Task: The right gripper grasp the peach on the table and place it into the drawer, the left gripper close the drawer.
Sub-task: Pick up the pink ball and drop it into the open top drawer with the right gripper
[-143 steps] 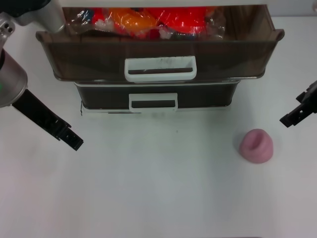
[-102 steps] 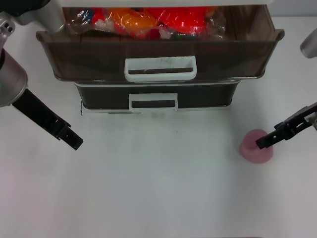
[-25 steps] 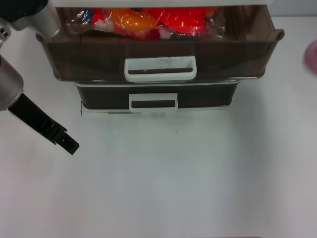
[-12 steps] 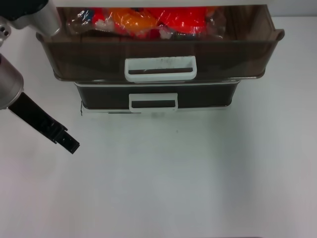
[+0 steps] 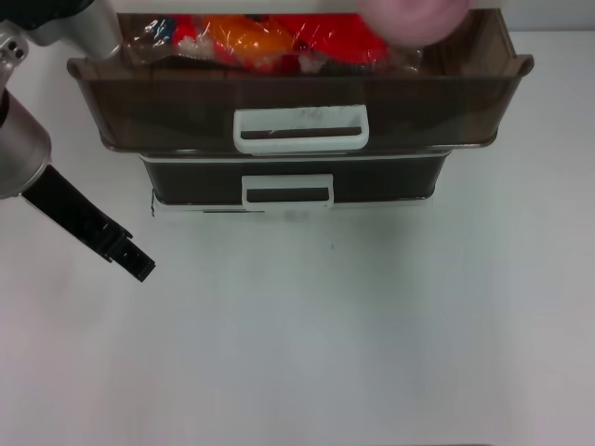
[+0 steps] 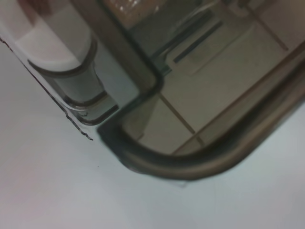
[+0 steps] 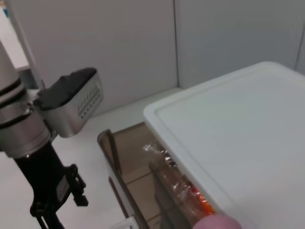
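the matte pink round peach (image 5: 414,19), gone from the white table (image 5: 372,353), now hangs over the open smoky-brown plastic drawer's (image 5: 297,116) back right corner; release seems next. the right gripper is unseen, its grip impossible to tell; the long black left gripper (image 5: 139,265) is empty, near the table's left edge.

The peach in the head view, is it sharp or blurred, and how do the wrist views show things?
Head view: the peach is a soft pink smear at the top edge, above the drawer, while the left gripper looks crisp. Left wrist view: the drawer's corner fills the picture, soft and out of focus. Right wrist view: only a pink sliver of the peach shows.
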Controlling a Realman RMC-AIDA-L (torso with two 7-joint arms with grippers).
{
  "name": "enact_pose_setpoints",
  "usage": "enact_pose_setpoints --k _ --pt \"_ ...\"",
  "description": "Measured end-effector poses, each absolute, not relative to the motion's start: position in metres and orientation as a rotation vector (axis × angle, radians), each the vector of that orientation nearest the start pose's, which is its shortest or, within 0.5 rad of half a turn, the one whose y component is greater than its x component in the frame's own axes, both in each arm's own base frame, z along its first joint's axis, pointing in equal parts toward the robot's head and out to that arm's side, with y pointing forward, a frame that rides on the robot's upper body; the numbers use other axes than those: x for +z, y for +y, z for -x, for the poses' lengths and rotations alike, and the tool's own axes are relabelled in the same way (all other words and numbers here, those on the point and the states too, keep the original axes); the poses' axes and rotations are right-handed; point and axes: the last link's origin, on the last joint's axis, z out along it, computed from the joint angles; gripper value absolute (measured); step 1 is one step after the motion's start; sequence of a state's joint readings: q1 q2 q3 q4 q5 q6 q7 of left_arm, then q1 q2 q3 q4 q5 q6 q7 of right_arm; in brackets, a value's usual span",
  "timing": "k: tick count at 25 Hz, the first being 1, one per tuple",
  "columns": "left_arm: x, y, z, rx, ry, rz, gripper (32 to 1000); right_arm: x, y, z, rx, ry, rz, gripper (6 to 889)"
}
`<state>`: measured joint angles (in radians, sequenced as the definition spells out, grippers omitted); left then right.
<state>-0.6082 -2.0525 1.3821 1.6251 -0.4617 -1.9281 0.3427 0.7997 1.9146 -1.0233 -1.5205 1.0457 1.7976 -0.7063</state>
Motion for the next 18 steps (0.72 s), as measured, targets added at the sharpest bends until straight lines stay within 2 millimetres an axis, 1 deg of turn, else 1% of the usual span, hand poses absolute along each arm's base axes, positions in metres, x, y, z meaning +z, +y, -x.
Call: enact_pose_setpoints --k 2,5,17,18 --pt "0.045 0.322 0.157 0.696 -1.088 2.452 798 0.105 0.374 -0.063 0.123 0.497 2.848 50" --pt "0.045 0.322 0.157 0.697 -1.085 2.453 798 0.099 0.375 -0.061 0.119 0.488 2.865 74" --pt "0.043 0.323 0.155 0.707 -1.082 2.459 798 0.089 0.378 -0.060 0.123 0.482 2.880 169" --pt "0.043 0.323 0.155 0.707 -1.081 2.459 798 0.088 0.378 -0.060 0.126 0.481 2.880 194"
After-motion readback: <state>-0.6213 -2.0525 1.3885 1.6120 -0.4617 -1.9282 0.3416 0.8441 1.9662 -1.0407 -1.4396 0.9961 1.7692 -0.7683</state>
